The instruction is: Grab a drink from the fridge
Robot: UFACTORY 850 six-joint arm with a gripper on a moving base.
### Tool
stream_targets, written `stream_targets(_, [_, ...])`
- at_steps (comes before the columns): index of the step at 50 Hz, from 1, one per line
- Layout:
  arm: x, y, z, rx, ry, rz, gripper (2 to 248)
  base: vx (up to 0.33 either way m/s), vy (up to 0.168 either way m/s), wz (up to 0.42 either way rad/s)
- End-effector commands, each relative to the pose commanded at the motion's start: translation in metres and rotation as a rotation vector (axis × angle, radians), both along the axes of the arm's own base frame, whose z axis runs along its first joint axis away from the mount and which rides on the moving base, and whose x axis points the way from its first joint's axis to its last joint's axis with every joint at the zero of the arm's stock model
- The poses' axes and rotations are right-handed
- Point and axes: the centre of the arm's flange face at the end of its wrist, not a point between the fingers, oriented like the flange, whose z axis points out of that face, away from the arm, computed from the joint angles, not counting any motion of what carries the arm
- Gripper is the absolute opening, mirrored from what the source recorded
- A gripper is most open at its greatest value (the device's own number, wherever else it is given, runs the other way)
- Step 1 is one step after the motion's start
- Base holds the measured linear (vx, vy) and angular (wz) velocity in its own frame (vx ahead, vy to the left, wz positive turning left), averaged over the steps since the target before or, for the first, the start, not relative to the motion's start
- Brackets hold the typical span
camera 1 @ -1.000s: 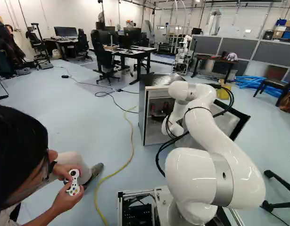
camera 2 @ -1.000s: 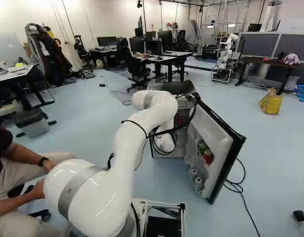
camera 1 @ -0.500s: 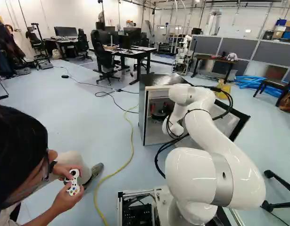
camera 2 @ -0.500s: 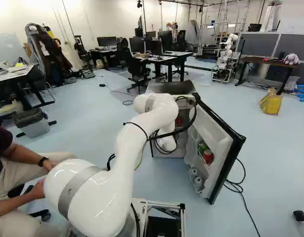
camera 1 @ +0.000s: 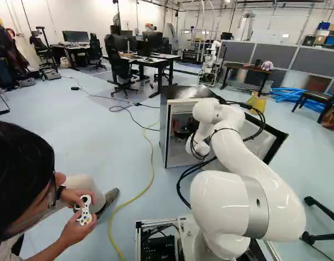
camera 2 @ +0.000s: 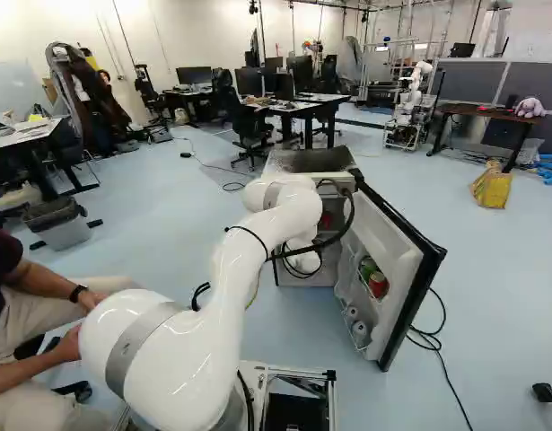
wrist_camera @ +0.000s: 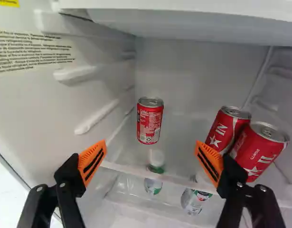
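The gripper (camera 1: 182,134) shows as a small dark part inside the fridge (camera 1: 162,122), in front of the wrist. In the wrist view the gripper (wrist_camera: 151,144) is open, its orange pads wide apart. A red can (wrist_camera: 150,121) stands upright on the shelf, ahead of the gap between the fingers, touched by neither. Two more red cans, the nearer (wrist_camera: 261,149) and the farther (wrist_camera: 225,130), stand close together beyond one finger, which partly covers them. Bottles (wrist_camera: 192,201) lie below the see-through shelf.
The fridge door (camera 2: 392,251) stands wide open, with a red can (camera 2: 377,285) and other drinks in its racks. An upper shelf edge (wrist_camera: 183,19) hangs over the cans. A seated person holds a controller (camera 1: 85,210) beside the base. Another robot (camera 1: 210,62) stands far behind.
The arm's upper bend and forearm have shifted slightly; in the right base view they sit lower, uncovering more of the fridge top. The base and fridge have not moved.
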Motion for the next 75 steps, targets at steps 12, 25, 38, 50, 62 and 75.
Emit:
stream_targets(12, [0.008,-0.001,-0.006,-0.014,0.010,0.001,247,0.000,0.000,0.000])
stream_targets(25, [0.016,-0.001,-0.011,-0.025,0.010,0.002,247,0.000,0.000,0.000])
stream_targets(38, [0.023,-0.002,0.000,-0.030,-0.005,0.005,247,0.000,0.000,0.000])
stream_targets(50, [0.028,-0.001,0.005,-0.034,-0.017,0.008,247,0.000,0.000,0.000])
stream_targets(62, [0.033,0.002,0.003,-0.037,-0.027,0.014,247,0.000,0.000,0.000])
stream_targets(75, [0.035,0.003,0.003,-0.038,-0.030,0.015,247,0.000,0.000,0.000])
